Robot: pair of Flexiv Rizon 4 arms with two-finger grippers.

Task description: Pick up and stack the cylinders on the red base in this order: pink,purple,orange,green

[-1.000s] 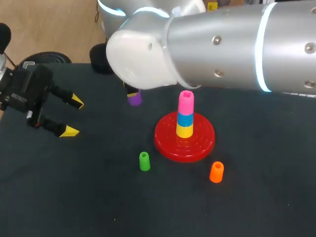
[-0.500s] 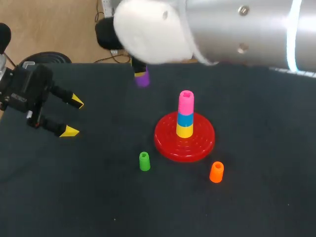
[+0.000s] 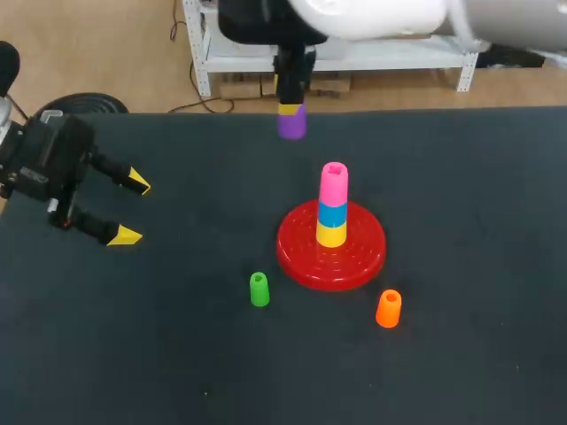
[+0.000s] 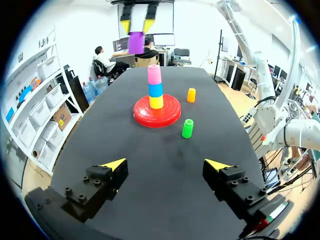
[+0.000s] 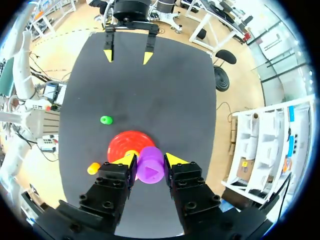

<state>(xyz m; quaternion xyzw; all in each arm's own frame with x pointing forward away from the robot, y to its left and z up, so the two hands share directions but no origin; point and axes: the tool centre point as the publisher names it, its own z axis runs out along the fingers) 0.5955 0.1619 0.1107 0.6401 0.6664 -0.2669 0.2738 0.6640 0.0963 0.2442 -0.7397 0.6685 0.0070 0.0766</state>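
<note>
Over the tabletop [image 3: 461, 354], the right end effector [image 5: 149, 159] clamps the purple cylinder [image 3: 291, 123]. The left end effector [image 3: 133, 210] hangs wide apart.

A dark desk [image 3: 159, 363] carries a red base [image 3: 295, 255] near its middle, with a green cylinder [image 3: 259, 289] and an orange cylinder [image 3: 388, 309] standing near it.

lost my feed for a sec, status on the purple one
Right pincer shut on purple cylinder, aloft, not yet placed. Left pincer open, empty, off to the side. Pink cylinder topmost on red base, nothing over it.
</note>
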